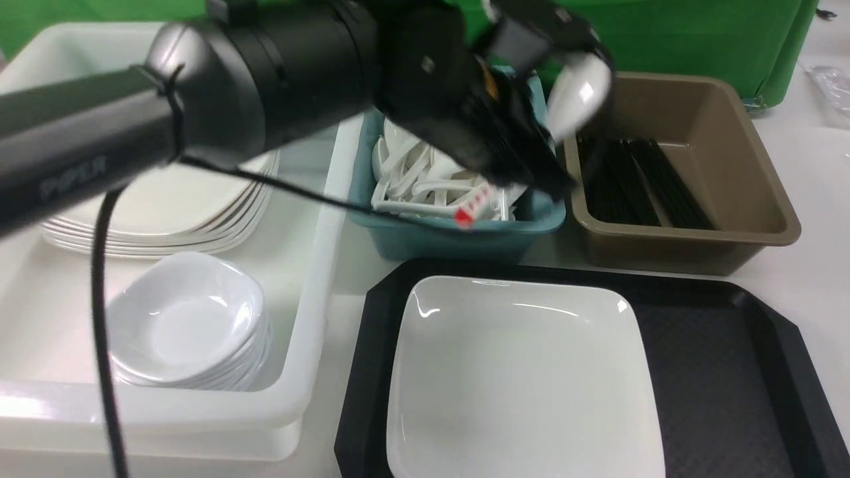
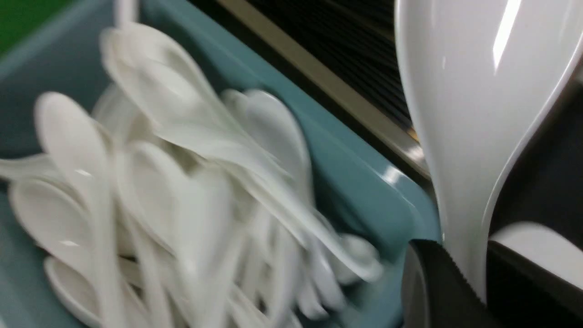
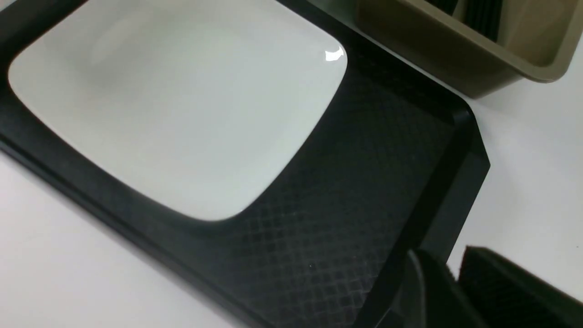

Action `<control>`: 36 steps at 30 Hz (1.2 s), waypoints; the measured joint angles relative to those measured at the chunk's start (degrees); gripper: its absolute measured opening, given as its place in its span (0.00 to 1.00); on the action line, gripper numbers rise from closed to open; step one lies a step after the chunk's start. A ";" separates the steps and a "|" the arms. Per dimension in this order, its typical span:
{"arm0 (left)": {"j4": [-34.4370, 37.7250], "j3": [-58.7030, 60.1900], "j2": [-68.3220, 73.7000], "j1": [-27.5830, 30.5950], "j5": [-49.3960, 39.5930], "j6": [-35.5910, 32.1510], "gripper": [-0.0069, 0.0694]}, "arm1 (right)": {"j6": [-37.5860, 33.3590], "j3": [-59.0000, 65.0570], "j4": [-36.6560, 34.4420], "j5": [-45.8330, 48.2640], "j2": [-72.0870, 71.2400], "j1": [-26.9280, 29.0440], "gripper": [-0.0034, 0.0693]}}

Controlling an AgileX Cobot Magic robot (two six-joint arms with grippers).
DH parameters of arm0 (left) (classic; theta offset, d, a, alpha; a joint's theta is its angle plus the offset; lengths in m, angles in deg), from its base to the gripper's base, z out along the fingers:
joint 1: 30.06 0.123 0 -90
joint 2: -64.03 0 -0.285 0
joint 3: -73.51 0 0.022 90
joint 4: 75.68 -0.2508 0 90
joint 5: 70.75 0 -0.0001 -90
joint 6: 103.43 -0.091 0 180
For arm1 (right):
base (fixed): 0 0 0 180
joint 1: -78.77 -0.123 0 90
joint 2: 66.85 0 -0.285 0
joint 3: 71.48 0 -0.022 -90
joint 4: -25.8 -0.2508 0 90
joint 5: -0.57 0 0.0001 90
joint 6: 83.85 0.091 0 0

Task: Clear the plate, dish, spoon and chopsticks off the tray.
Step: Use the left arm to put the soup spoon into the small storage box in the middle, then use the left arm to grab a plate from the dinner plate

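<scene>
Pinched spoon (image 1: 579, 93) by handle in left gripper (image 2: 464, 273), upper centre of front view, above rim between teal bin (image 1: 458, 242) and brown bin (image 1: 664, 249). Judged spoon drop-off in hand, with shift over teal bin and parting of jaws needed next. Saw plate (image 1: 524, 378) on tray (image 1: 730, 372), lower centre

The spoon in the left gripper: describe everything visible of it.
The spoon is glossy white, ceramic-looking, with a deep oval bowl and a thick curved handle. The left gripper clamps the handle between its black fingers; nothing else touches it. It is held in the air, bowl outward, over the edge between the teal bin of white spoons and the brown bin. It looks clean.
</scene>
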 joint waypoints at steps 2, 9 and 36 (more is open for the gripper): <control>0.60 -1.74 2.03 2.43 2.93 0.11 0.19 | 0.31 0.00 0.00 0.00 0.00 0.00 0.24; 1.30 -10.47 13.56 8.93 7.11 0.00 0.32 | 1.73 0.00 0.00 0.00 0.00 0.00 0.24; 6.46 36.47 -20.09 -10.00 -10.54 -44.57 0.18 | 1.62 0.00 -0.05 0.42 -0.05 0.00 0.28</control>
